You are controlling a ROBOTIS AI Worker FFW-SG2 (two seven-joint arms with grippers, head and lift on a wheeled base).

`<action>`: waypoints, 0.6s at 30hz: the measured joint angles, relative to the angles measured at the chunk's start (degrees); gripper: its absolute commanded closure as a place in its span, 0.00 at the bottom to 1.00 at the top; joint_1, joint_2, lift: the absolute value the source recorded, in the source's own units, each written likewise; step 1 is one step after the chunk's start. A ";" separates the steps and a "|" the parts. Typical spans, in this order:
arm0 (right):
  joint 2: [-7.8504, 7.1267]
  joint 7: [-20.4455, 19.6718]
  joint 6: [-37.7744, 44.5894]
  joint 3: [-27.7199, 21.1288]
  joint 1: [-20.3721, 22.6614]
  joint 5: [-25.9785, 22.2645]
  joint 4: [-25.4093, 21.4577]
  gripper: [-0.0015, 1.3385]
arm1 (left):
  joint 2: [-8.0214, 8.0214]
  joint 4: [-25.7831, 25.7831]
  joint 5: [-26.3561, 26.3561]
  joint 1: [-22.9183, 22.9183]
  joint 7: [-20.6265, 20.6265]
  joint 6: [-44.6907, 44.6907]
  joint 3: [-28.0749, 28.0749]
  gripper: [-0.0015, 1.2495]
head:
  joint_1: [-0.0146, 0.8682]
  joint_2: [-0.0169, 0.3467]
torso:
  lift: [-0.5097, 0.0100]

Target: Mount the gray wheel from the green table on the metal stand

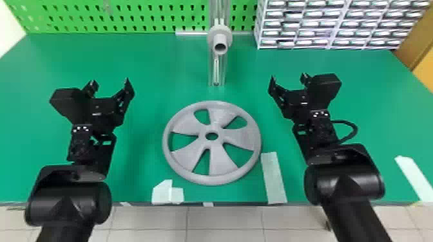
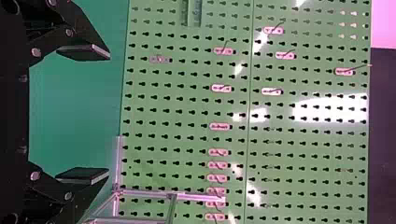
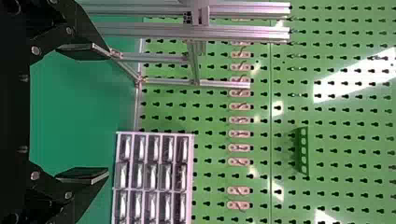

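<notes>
Black left gripper (image 1: pixel 110 82), black right gripper (image 1: pixel 288 78), both pairs of fingers apart, round gray wheel (image 1: pixel 222 161) nearer than fingertips, silver metal stand (image 1: pixel 216 74) beyond.

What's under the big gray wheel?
The green table is under the gray wheel; you can see it through the gaps between the spokes. The rim and spokes cover the rest, so I can't see what's there.

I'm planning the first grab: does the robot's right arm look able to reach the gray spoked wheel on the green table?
Probably yes: the open black right gripper is right of the gray spoked wheel, and nothing seems to stand between them.
</notes>
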 measured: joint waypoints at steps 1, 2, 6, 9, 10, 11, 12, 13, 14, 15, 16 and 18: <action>-0.02 0.00 0.51 0.02 -0.08 -0.12 -0.16 0.29 | 0.00 0.00 0.00 0.02 0.01 0.00 0.04 0.30 | 1.00 0.19 | 0.79; -0.05 0.00 1.01 0.05 -0.16 -0.25 -0.30 0.29 | 0.00 0.00 0.00 0.02 0.02 0.00 0.06 0.30 | 1.00 0.19 | 0.79; -0.41 0.00 5.02 0.49 -0.85 -0.70 -1.57 0.29 | 0.00 0.00 0.00 0.03 -0.02 0.00 0.10 0.30 | 1.00 0.19 | 0.79; -0.76 0.04 8.55 1.05 -1.59 -0.77 -2.71 0.29 | 0.00 0.00 0.00 0.03 -0.04 0.00 0.13 0.30 | 1.00 0.19 | 0.79; -0.91 0.07 10.23 1.35 -2.00 -0.77 -3.16 0.29 | 0.00 0.00 0.00 0.03 -0.04 0.00 0.14 0.30 | 1.00 0.19 | 0.79; -1.03 0.08 11.55 1.58 -2.33 -0.77 -3.50 0.29 | 0.00 0.00 0.00 0.03 -0.04 0.00 0.15 0.30 | 1.00 0.19 | 0.79; -1.19 0.08 13.36 1.91 -2.83 -0.73 -3.94 0.29 | 0.00 0.00 0.00 0.03 -0.04 0.00 0.17 0.30 | 1.00 0.19 | 0.79; -1.32 0.11 14.78 2.17 -3.23 -0.71 -4.26 0.29 | 0.00 -0.02 0.00 0.03 -0.02 0.00 0.19 0.30 | 1.00 0.19 | 0.79; -1.45 0.23 16.25 2.44 -3.66 -0.70 -4.56 0.29 | 0.00 -0.06 0.00 0.04 -0.02 0.00 0.22 0.30 | 1.00 0.19 | 0.79; -1.59 0.41 17.71 2.72 -4.12 -0.70 -4.85 0.29 | 0.00 -0.07 0.00 0.06 -0.02 0.00 0.25 0.30 | 1.00 0.19 | 0.79; -1.77 0.75 19.66 3.08 -4.77 -0.70 -5.22 0.29 | 0.00 -0.07 0.00 0.08 -0.01 0.00 0.28 0.30 | 1.00 0.19 | 0.79; -2.10 1.42 23.11 3.74 -5.97 -0.70 -5.80 0.29 | 0.00 -0.08 0.00 0.10 -0.02 0.00 0.31 0.30 | 1.00 0.19 | 0.79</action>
